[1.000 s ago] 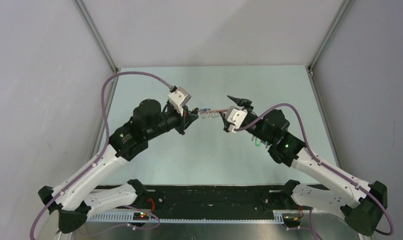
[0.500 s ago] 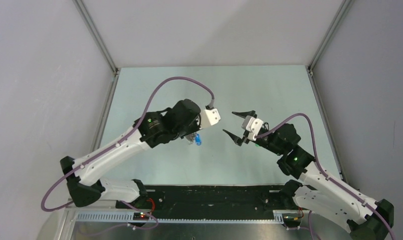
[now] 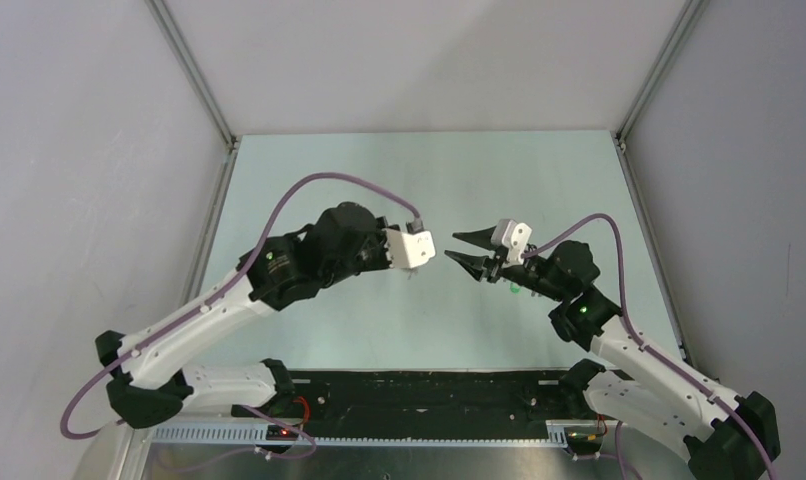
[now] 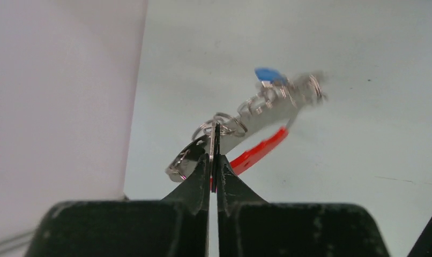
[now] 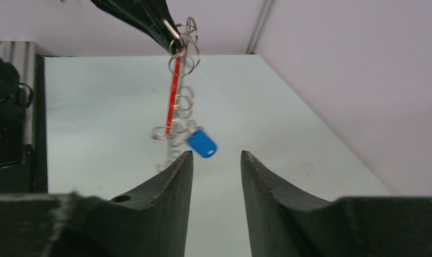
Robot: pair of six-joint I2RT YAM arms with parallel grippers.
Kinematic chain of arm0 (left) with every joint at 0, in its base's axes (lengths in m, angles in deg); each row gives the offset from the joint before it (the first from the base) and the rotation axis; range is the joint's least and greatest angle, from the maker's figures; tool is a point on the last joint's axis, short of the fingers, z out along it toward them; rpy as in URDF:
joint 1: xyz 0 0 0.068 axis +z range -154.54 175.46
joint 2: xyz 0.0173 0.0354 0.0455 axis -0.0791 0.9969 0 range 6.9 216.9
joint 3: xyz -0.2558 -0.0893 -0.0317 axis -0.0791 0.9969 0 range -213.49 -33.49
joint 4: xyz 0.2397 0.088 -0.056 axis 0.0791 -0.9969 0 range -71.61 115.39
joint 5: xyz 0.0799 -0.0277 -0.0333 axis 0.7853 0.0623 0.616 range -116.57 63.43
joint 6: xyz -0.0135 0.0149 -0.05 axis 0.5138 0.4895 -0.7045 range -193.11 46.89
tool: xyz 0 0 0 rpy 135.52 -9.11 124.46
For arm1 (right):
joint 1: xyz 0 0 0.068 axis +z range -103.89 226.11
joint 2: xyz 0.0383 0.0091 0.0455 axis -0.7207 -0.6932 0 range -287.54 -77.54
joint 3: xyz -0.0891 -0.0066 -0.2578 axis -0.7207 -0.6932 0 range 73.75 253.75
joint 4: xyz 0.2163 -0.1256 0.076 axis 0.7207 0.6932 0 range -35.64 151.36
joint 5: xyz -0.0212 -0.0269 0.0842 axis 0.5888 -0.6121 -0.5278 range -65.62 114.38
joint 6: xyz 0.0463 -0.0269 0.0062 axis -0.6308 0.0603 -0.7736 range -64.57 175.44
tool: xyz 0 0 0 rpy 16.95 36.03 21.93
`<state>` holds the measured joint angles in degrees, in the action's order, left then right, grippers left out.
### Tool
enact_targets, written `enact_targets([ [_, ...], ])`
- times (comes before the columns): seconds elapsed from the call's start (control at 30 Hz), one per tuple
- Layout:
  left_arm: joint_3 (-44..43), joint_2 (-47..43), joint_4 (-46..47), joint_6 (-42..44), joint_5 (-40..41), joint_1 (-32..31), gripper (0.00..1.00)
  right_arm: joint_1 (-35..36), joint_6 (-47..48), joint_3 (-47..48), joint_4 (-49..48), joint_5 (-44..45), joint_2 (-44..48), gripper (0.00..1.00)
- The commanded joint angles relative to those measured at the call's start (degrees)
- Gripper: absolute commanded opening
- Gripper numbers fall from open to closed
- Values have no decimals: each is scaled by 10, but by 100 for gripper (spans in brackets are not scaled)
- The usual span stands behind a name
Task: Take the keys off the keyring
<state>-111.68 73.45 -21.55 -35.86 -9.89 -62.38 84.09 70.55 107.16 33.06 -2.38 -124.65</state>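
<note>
My left gripper (image 4: 214,155) is shut on the keyring at its top end. The red loop (image 4: 259,152) hangs behind the jaws. A chain of thin metal rings, the silver keys (image 4: 267,107) and a blue tag (image 4: 270,75) trail from it in the air, blurred. In the right wrist view the keyring (image 5: 173,96) dangles from the left fingers (image 5: 144,16), with the blue tag (image 5: 202,143) just beyond my right gripper (image 5: 216,156). That gripper is open and holds nothing. From above, the right gripper (image 3: 459,250) faces the left wrist (image 3: 414,248), which hides the keyring.
A speck of bright green (image 3: 516,290) shows on the table under the right arm. The pale table (image 3: 429,170) is walled on three sides. A black strip (image 3: 429,390) runs along the near edge between the arm bases.
A second ago the keyring stretched between both grippers. The right gripper has let go and opened, then narrowed a little. The left arm has turned, and the keyring now hangs from it alone.
</note>
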Motion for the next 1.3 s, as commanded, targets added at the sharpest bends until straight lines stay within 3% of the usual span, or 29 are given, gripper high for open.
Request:
enact_targets([
  [0.0,57,-56,90,71,-104,-3,0,-9,-37,-5,-65,-57,-2,40],
  [0.27,136,-78,151,130,-148,-3,0,-14,-42,-12,-103,-62,-9,37],
  [0.5,192,-108,217,114,-181,-3,0,-14,-37,-14,-116,-157,-29,29],
  [0.83,209,-121,240,99,-189,-3,0,-11,-54,-14,-115,-230,-44,22],
  [1.27,211,-127,243,93,-195,-3,0,28,-29,-14,-34,-209,-19,21],
])
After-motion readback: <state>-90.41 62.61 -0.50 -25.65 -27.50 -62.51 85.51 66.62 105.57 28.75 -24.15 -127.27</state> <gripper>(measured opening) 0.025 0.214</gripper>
